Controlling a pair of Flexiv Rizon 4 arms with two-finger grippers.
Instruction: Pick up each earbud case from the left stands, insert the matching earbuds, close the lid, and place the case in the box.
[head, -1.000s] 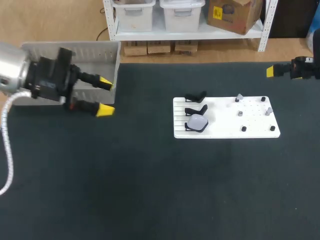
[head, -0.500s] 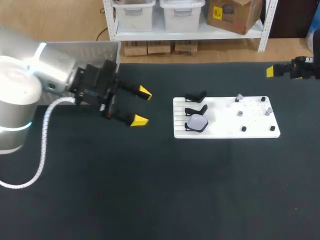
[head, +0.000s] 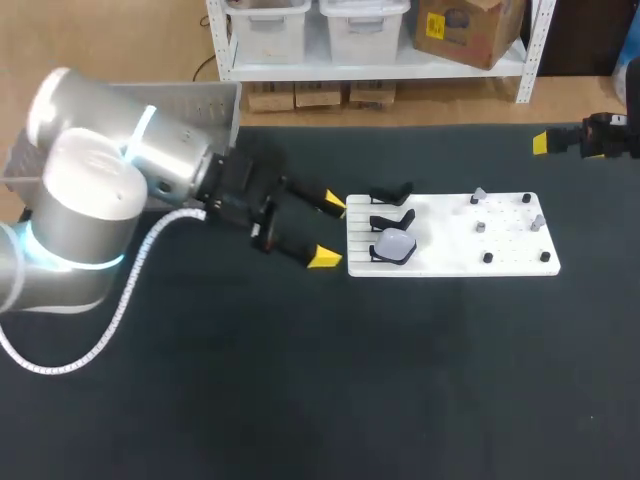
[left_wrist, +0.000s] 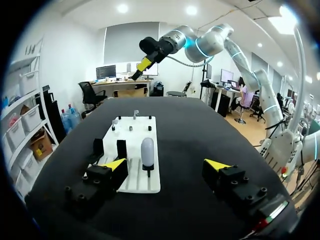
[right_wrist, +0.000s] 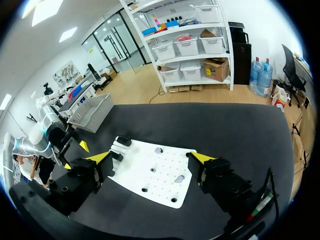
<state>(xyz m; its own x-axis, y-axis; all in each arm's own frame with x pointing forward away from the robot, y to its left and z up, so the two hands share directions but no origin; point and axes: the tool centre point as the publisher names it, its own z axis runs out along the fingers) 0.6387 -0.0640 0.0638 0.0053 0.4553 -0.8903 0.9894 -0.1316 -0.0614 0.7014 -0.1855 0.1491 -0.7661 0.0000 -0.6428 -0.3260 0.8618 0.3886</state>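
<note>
Left gripper (head: 329, 231) stands wide open at the edge of the white slotted board (head: 450, 262), just short of the pale grey rounded earbud case (head: 394, 245) on its black stand (head: 377, 254); I judge this the pickup step. From the left wrist, the case sits ahead, nearer one finger, so next I must centre on it and close. From the right wrist, the right gripper (right_wrist: 151, 157) hangs wide open, empty, well apart from the case.

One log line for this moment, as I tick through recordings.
left gripper: open, empty, beside board's stand end | earbud case: on stand nearest robot, untouched | right gripper: open, empty, away from board
</note>
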